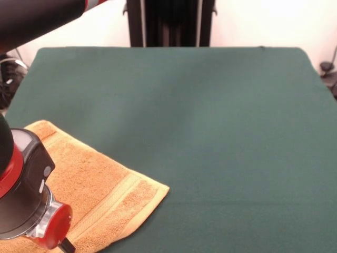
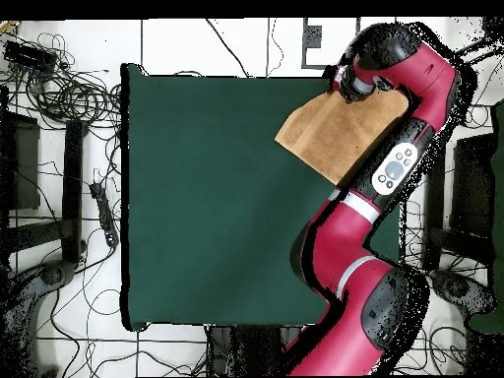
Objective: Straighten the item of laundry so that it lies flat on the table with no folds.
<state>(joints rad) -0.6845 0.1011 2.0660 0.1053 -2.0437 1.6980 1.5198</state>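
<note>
Towel: the orange-tan hand towel [image 1: 89,190] is lying at the table's [image 1: 210,116] seven o'clock corner in the front view, apparently flat.
Gripper: the gripper [image 1: 66,245] is hanging over the towel's near edge, probably to tug it; I cannot tell its state.

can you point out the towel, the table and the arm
towel [image 1: 100,182]: front view, on its plain terry middle
table [image 1: 221,132]: front view, on bare green cloth
arm [image 2: 394,172]: overhead view, on the grey button panel

Towel [image 1: 100,195] partly hidden behind arm [image 1: 26,195] and cut off at bottom and left edges of front view. Gripper [image 2: 346,87] fingers too small to make out overhead, out of frame in front.
</note>
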